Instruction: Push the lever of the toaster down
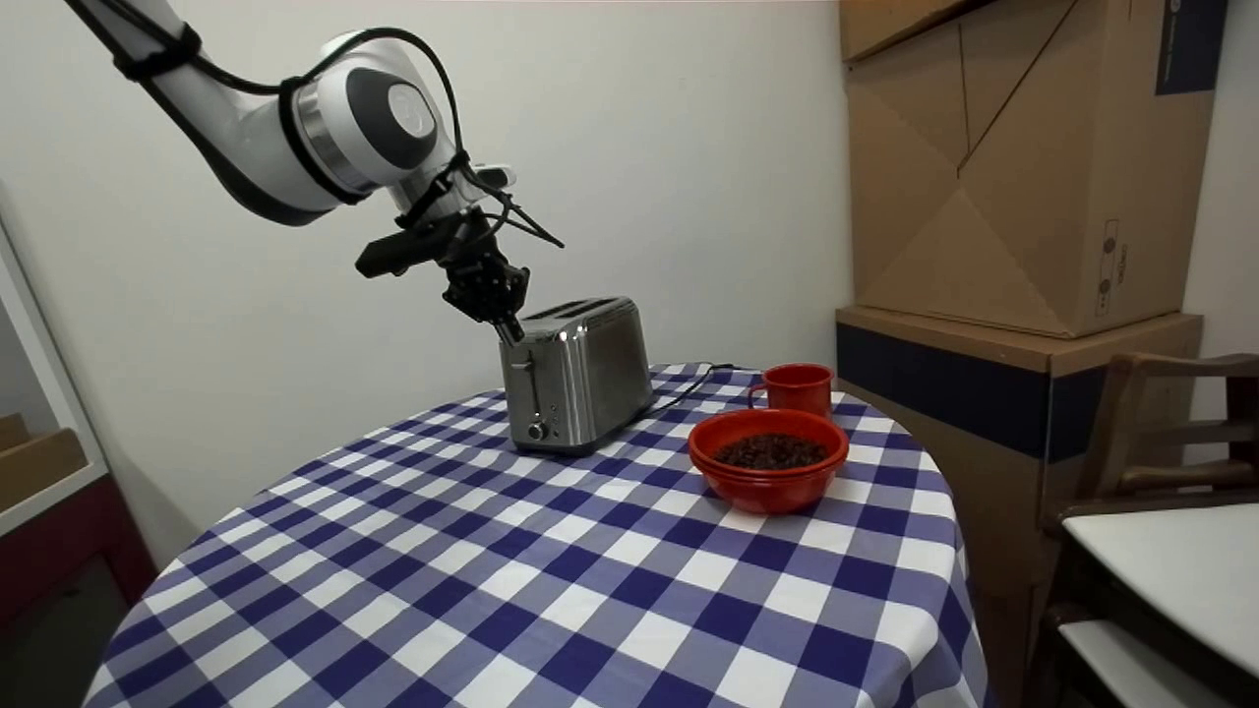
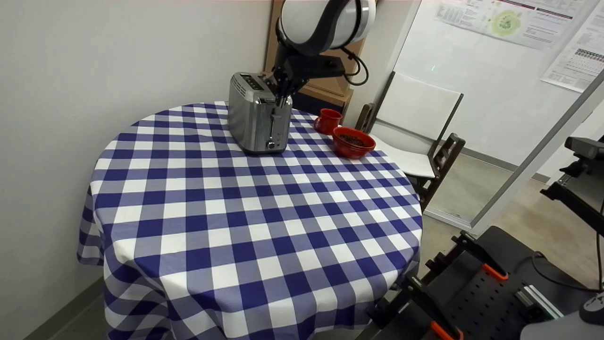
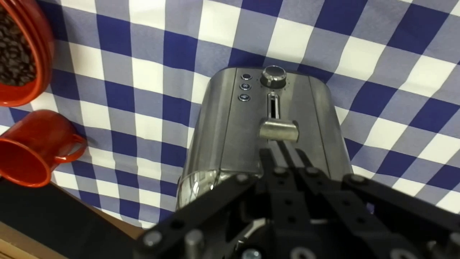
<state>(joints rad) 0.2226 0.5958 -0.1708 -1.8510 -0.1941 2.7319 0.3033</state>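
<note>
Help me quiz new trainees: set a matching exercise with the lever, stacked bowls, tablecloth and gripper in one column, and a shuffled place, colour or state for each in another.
Column 1
1. Lever
2. Stacked bowls
3. Tablecloth
4. Gripper

Column 2
a. blue and white checks
b. shut, just above the lever
c. up, not pushed down
d. holding dark beans

Pairs: 1-c, 2-d, 3-a, 4-b
</note>
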